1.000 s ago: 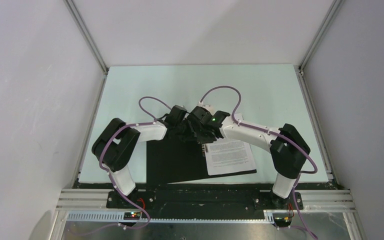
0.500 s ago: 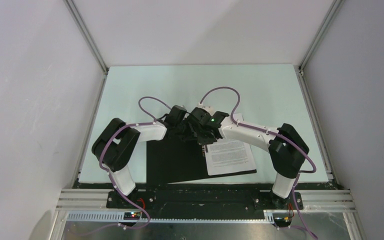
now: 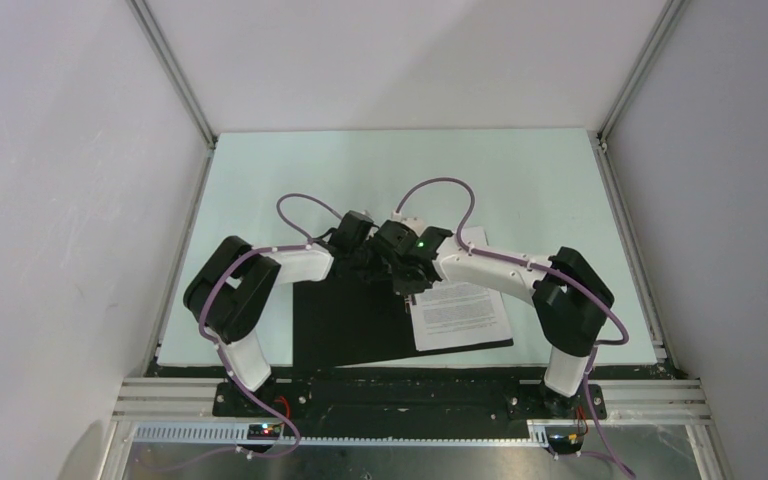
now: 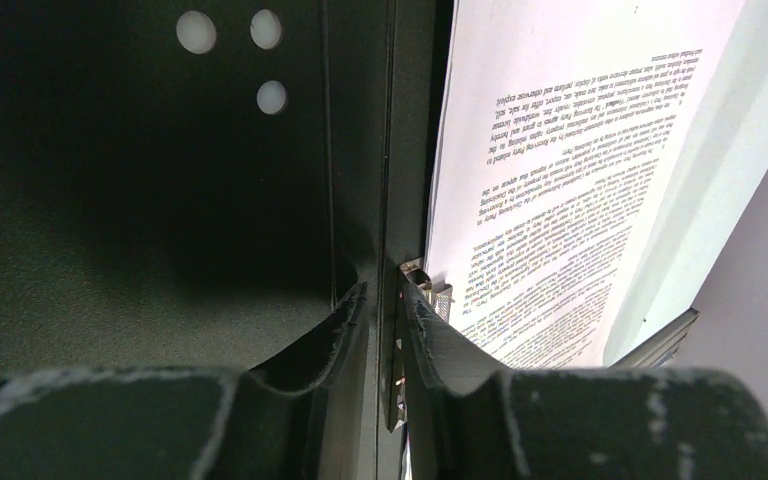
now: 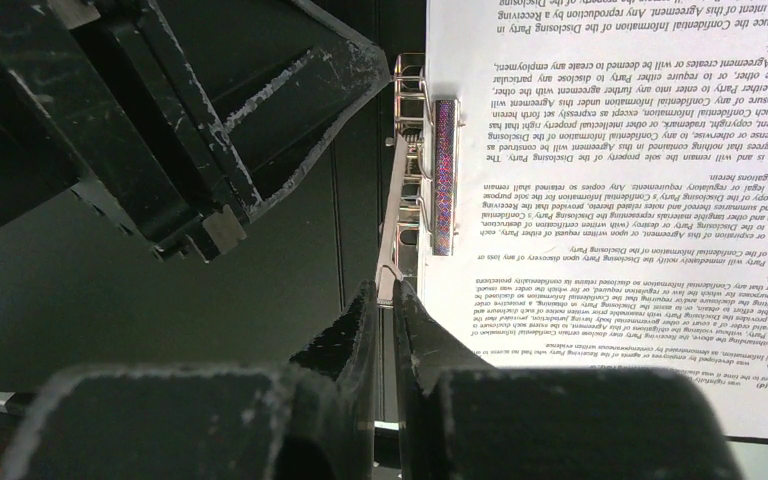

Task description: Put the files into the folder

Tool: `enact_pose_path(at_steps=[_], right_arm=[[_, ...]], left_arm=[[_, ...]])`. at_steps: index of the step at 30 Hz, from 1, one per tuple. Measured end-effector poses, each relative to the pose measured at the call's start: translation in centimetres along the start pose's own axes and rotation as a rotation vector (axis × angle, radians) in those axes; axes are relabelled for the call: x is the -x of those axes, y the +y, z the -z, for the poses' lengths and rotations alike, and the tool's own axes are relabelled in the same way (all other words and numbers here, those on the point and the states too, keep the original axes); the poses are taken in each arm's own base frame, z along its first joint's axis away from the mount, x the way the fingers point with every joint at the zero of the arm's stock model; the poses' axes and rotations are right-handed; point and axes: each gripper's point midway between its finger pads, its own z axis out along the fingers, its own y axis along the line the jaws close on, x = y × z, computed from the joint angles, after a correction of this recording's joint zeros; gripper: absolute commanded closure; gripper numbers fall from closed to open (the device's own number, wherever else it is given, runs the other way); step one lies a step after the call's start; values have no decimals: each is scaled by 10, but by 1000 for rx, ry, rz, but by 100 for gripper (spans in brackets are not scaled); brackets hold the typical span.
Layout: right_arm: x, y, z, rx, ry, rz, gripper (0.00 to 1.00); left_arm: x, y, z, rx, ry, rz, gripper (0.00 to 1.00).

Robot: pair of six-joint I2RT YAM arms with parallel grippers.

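The folder (image 3: 350, 325) lies open near the table's front edge, black inside up. The files (image 3: 460, 312), white printed sheets, lie on its right half. They also show in the left wrist view (image 4: 560, 170) and the right wrist view (image 5: 620, 180). The metal clip (image 5: 442, 170) sits by the spine over the sheets' left edge. My right gripper (image 5: 384, 292) is shut on the clip's thin metal lever (image 5: 392, 230). My left gripper (image 4: 384, 300) is nearly shut around the folder's black spine strip (image 4: 392, 150). Both grippers meet over the spine's far end, left (image 3: 370, 266) and right (image 3: 403, 282).
The pale green table (image 3: 400, 170) stretches behind the folder to the white back wall. Aluminium frame rails (image 3: 175, 90) run along both sides. The two arm bases stand on the black rail (image 3: 410, 395) at the near edge.
The right arm has shifted slightly to the left, its wrist closing in on the left gripper. The left arm, the folder and the files have stayed put.
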Motion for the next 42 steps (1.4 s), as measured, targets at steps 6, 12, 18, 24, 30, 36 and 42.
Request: enact_pose_path(at_steps=[6,12,18,24,30,36,42], right_arm=[[-7,-1,-3,-10,10,4,96],[-20,-5,-12,-30,33,17,96],[-28,-7,-20,-33,45,12,96],[-32,-8,-26,-37,53,10,96],[-35,-9,-29,-44,59,13,96],[-36,-10,-31,-49,63,15,96],[-41,-12,-41,-66,78,21,96]], left_arm=[[0,1,-1,-2,-2,2,76],[1,0,-1,-4,-5,8,76],[1,2,-1,-5,-7,13,76],[2,1,-1,-6,-8,12,76],[2,1,-1,-6,-8,12,76],[2,2,-1,-6,-8,20,76],[2,2,-1,-8,-10,20,76]])
